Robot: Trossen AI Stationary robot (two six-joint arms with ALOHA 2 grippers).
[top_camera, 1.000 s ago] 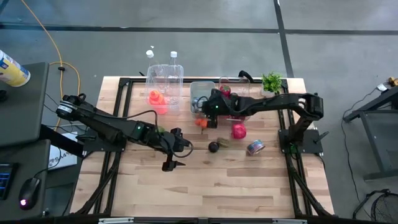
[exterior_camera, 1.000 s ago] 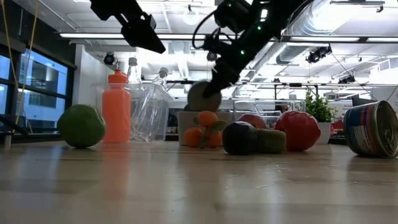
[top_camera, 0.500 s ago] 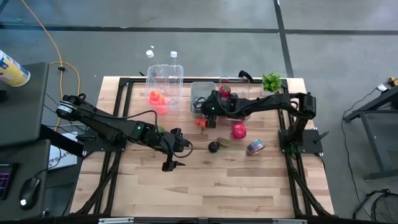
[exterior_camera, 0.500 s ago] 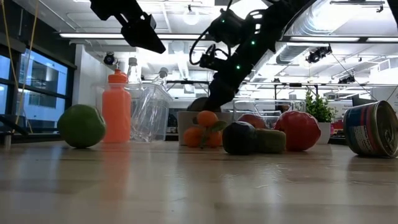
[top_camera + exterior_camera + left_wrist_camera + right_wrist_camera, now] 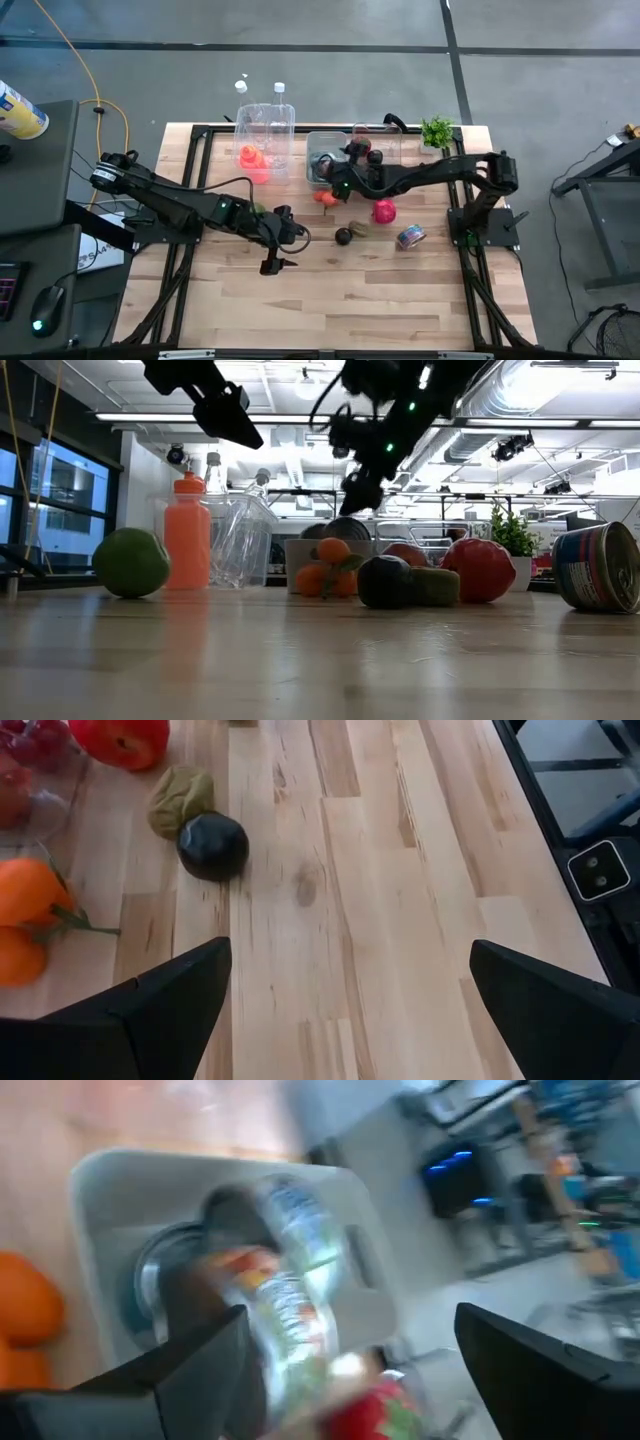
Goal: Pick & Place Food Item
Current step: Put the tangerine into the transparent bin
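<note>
R pincer (image 5: 328,178) spread, empty, over grey bin (image 5: 322,158) w/ can (image 5: 290,1295) inside. Lift straight up, clear the rim. L pincer (image 5: 277,258) spread, idle above counter (image 5: 400,300).

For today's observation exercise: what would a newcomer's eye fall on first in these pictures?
Probably the right gripper, open above the clear bin at the table's far edge, where a can lies. Next, the food beside it: red apple, oranges, dark plum. The left gripper hangs open over bare wood.
</note>
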